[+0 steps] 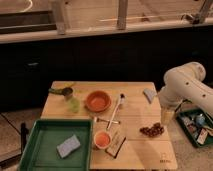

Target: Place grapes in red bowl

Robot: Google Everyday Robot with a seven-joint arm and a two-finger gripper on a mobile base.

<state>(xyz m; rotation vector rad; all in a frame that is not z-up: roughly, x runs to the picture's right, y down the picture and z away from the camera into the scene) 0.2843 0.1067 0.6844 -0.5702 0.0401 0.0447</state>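
**Grapes Lying on the Counter, Outside the Bowl**

The green tray (pixel 45 136) is holding a blue sponge (pixel 68 146). The white cup (pixel 102 139) is showing orange inside. The red bowl (pixel 98 101) is sitting near the middle of the counter (pixel 135 107). The grapes (pixel 152 130) are lying on the counter, well apart from the bowl, off to its right. The bunch is stretching sideways, left to right, its right end tipping a little farther back. The end effector (pixel 166 116) is hanging well above that right end, fingers spread.
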